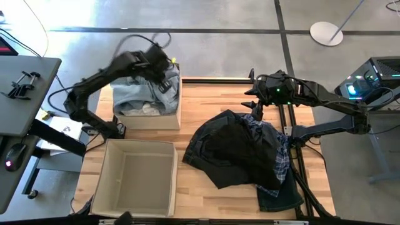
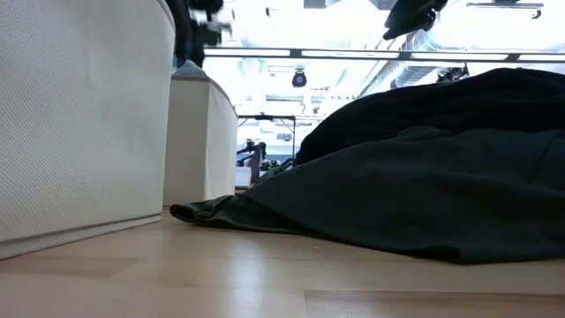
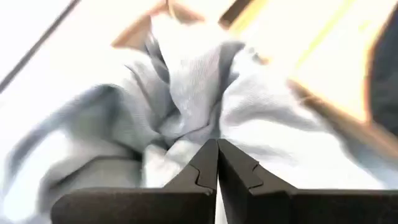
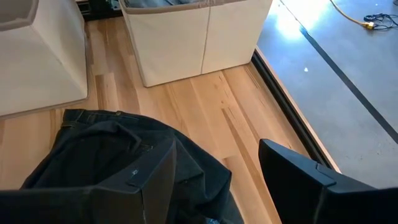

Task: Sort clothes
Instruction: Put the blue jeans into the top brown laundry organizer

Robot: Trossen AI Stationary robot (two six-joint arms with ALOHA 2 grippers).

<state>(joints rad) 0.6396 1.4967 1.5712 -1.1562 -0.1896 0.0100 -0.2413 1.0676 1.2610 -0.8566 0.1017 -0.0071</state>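
Overhead view evenly lit; the worktop (image 1: 219,100) reads clearly, with soft shadow under the dark clothes (image 1: 244,153) and motion blur on the left arm (image 1: 128,65) above the far bin (image 1: 169,115). Low view strongly backlit: the ceiling lights (image 2: 371,26) burn out to white, the dark garment stands near silhouette, and the near bin wall (image 2: 79,115) is soft. Left wrist view overexposed and smeared, pale fabric (image 3: 186,93) washed out, only the left hand (image 3: 217,152) sharp. Right wrist view crisp, with window glare on the floor (image 4: 292,25)
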